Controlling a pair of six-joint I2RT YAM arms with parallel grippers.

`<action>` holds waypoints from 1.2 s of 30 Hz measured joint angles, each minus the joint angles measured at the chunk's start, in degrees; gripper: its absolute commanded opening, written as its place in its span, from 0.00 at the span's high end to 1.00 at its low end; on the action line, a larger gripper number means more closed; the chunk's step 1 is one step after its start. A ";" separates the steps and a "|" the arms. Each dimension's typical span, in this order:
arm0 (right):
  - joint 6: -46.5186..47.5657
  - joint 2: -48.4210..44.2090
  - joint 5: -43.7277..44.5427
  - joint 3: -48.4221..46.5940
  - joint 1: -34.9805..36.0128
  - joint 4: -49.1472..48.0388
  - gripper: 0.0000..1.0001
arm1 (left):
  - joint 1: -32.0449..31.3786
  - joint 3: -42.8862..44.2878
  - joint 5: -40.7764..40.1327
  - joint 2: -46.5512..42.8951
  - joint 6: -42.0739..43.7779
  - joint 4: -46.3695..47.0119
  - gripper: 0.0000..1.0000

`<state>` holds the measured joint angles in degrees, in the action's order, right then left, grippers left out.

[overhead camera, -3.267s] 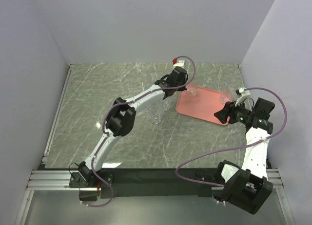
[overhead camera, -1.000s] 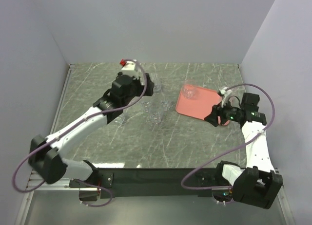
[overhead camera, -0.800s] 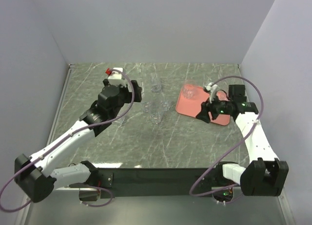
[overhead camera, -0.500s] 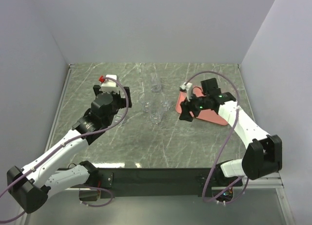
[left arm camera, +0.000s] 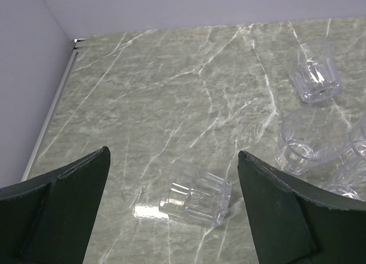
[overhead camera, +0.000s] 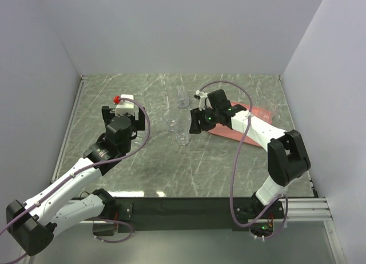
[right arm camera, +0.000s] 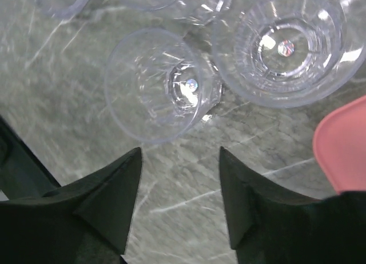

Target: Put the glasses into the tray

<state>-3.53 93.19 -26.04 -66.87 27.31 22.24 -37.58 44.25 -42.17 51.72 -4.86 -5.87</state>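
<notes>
Early in the job, by the look of it. Left of the tray (overhead camera: 260,111), on the table (overhead camera: 143,178): a cluster of upright glasses (overhead camera: 182,138), one more standing apart behind them. Farther left of the tray, a fallen glass (left arm camera: 197,196), lying on its side.

A glass seen inside the tray, at its right end. Much of the tray hidden under the right arm (overhead camera: 257,130), so cannot tell whether anything else stands there.

Right gripper (right arm camera: 180,184): spread wide, empty, poised over the cluster just off the tray's left corner, nearest glass (right arm camera: 157,87) just ahead of the fingers.

Left gripper (left arm camera: 172,158): likewise parted, holding nothing, well left of the tray, facing the fallen glass.

Left to do, probably: four or five glasses to lift and set inside the tray, the toppled one likely the awkward grasp.
</notes>
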 measured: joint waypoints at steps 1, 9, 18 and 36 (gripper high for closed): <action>-1.77 0.68 1.11 -0.15 0.37 -0.17 0.39 | 0.02 0.00 -0.24 0.00 0.22 0.00 0.01; -10.38 6.78 7.45 -5.57 1.70 -0.09 0.45 | 0.13 0.00 -0.55 0.00 0.81 0.02 0.01; -12.07 8.33 11.65 -5.57 3.41 0.04 0.56 | 0.17 0.00 -0.48 -0.15 0.79 0.00 0.01; -10.16 8.39 15.93 -3.69 4.04 -0.81 0.89 | 0.28 0.00 -0.04 -0.22 0.81 0.00 0.02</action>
<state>-13.69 101.58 -10.11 -70.57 31.35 21.43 -37.30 44.25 -42.22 51.51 -4.05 -5.87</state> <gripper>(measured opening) 0.156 0.986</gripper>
